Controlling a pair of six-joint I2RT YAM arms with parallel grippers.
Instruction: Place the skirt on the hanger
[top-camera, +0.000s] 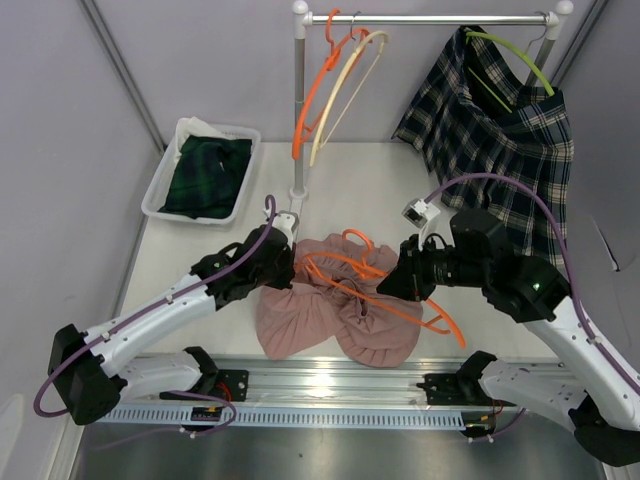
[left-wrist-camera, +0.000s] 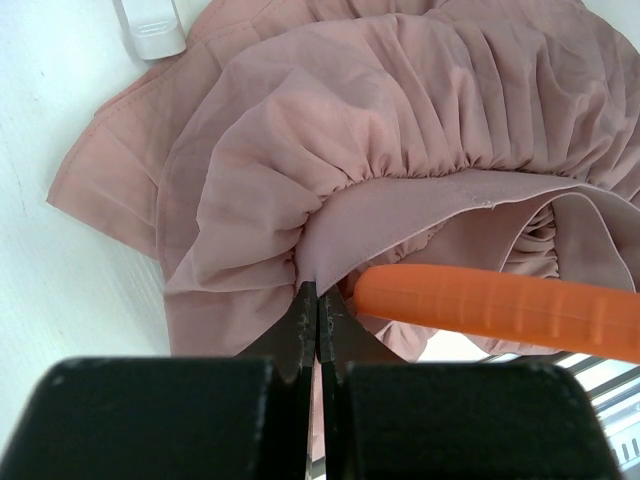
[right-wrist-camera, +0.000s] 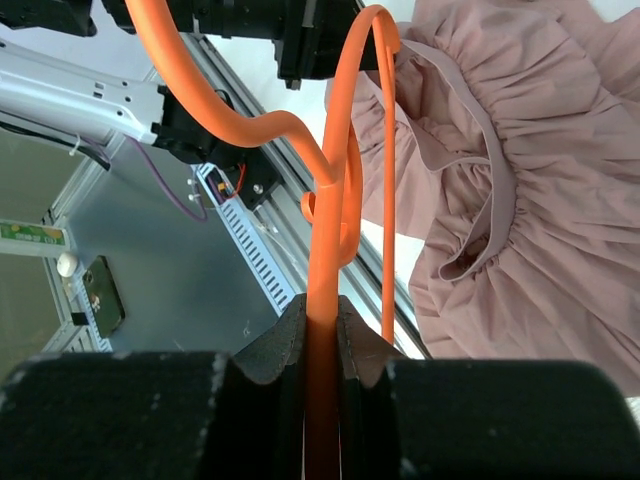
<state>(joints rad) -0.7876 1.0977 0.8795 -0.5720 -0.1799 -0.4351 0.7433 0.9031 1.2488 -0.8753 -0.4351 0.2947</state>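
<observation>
Nearest: left fingers (left-wrist-camera: 296, 335) pressed together on the pink skirt's (left-wrist-camera: 400, 110) gathered waistband edge, with the orange hanger (left-wrist-camera: 500, 305) bar just right of them, under the waistband. The right fingers (right-wrist-camera: 285, 345) are clamped on the hanger's shoulder bar; the skirt lies beyond them on the desk (left-wrist-camera: 50, 290). Farther off: rail (top-camera: 430, 18), plaid skirt (top-camera: 500, 130), white bin (top-camera: 160, 187).

clothes rail (top-camera: 430, 18): 1 | hangers: 4 – loose orange hanger (right-wrist-camera: 322, 260) in front of the rail; hung orange hanger (top-camera: 300, 135), cream hanger (top-camera: 347, 100) and green hanger (top-camera: 520, 55) on it | garments: 3 – pink skirt (top-camera: 300, 320) in front of the rail; navy plaid skirt (top-camera: 500, 130) hanging from it; dark green plaid garment (top-camera: 210, 175) left of it | white bin (top-camera: 160, 190): 1 | robot arms: 2 – left arm (top-camera: 150, 320), right arm (top-camera: 560, 320)
</observation>
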